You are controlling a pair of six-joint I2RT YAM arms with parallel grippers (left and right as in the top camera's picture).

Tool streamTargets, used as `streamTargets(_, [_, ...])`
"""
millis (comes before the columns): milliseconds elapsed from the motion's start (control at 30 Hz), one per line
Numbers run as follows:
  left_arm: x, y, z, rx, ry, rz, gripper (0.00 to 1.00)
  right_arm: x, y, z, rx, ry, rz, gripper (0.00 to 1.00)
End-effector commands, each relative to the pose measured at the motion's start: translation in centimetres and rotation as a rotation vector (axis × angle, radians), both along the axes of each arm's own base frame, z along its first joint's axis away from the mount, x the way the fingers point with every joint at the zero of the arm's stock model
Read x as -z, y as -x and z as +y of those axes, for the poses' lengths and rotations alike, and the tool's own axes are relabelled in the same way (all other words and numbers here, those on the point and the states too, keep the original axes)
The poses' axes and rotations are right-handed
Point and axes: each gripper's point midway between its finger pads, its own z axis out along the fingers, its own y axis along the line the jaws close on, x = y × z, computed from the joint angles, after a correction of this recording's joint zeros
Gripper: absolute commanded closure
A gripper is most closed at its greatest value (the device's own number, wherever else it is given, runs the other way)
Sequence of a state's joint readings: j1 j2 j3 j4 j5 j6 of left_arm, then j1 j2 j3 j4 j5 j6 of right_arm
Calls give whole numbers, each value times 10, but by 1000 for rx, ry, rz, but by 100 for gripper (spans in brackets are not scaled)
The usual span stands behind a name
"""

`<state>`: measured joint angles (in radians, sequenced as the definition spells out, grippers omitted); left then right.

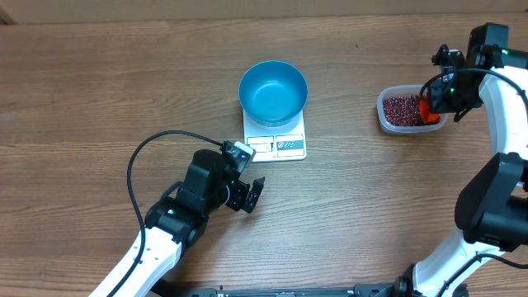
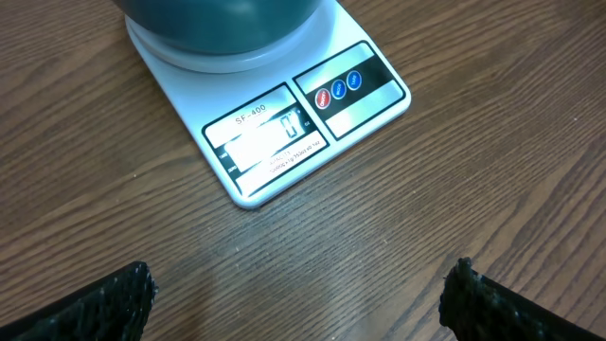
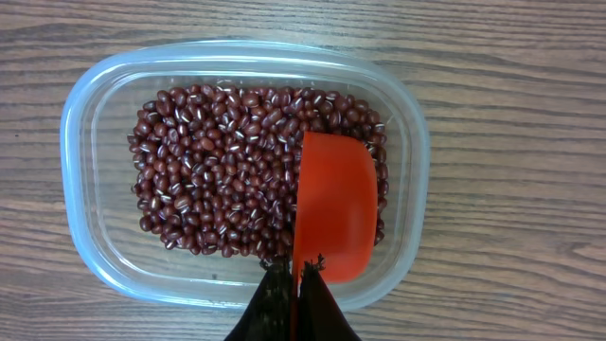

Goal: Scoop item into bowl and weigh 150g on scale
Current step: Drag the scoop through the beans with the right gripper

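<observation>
**Scooping at first load; nothing yet in the bowl**

The right jaws are clamped on the red scoop (image 3: 331, 208). Its cup stands on edge among the beans (image 3: 218, 170) in the clear tub (image 3: 85, 142), at the far right of the desk (image 1: 99, 82). The left jaws stand wide and hold nothing, just near of the scale (image 2: 284, 142). The blue bowl (image 1: 273, 91) sits on the scale and looks empty, and the display appears to read zero. Judged outstanding: every transfer, and the weighing.

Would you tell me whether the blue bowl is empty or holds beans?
Empty: the bowl shows only bare blue inside from overhead.
</observation>
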<state>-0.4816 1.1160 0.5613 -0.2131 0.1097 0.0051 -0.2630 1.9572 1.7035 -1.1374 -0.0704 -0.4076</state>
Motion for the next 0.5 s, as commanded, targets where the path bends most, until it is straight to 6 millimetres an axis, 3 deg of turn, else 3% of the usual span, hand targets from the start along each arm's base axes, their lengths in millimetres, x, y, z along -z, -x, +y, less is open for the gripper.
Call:
streamTargets(0, [4, 2, 0, 0, 9, 19, 1, 3, -3, -6, 24, 4, 2, 96])
streamTargets(467, [1, -7, 7, -51, -17, -17, 0, 10, -1, 1, 17, -38, 28, 96])
